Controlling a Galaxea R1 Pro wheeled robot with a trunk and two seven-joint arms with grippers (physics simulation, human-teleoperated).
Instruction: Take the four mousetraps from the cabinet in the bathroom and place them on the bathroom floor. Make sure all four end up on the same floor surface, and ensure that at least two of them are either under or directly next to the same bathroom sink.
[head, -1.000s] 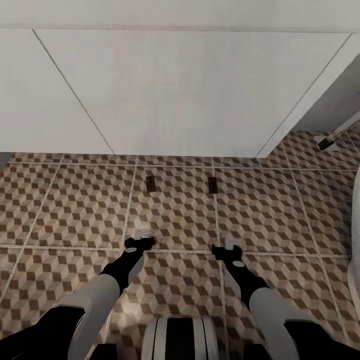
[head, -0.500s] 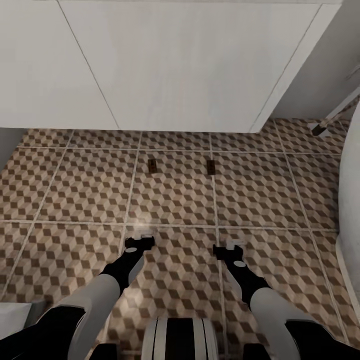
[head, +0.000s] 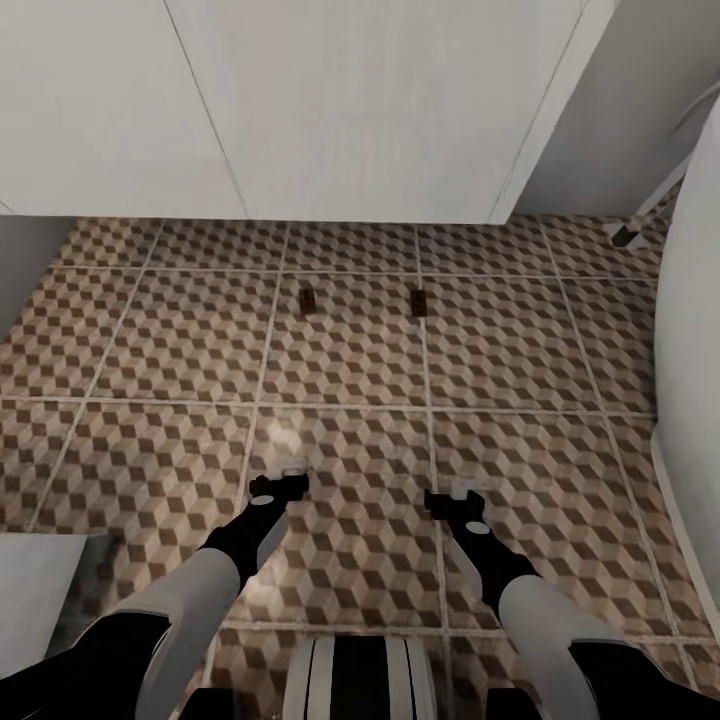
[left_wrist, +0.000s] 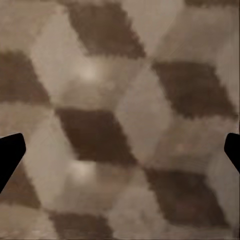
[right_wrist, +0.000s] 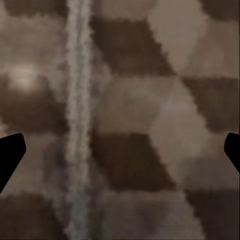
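Two mousetraps (head: 308, 299) (head: 418, 302) lie apart on the bathroom floor (head: 150, 340) before white units (head: 370, 110), both grippers (head: 279, 487) (head: 452, 499) spread, empty.

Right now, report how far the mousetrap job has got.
Done: two small dark-brown wooden mousetraps, one and another, lie on the cube-patterned tiled floor before the white boxy unit. In hand: nothing; left hand and right hand are open. Left: the other two traps.
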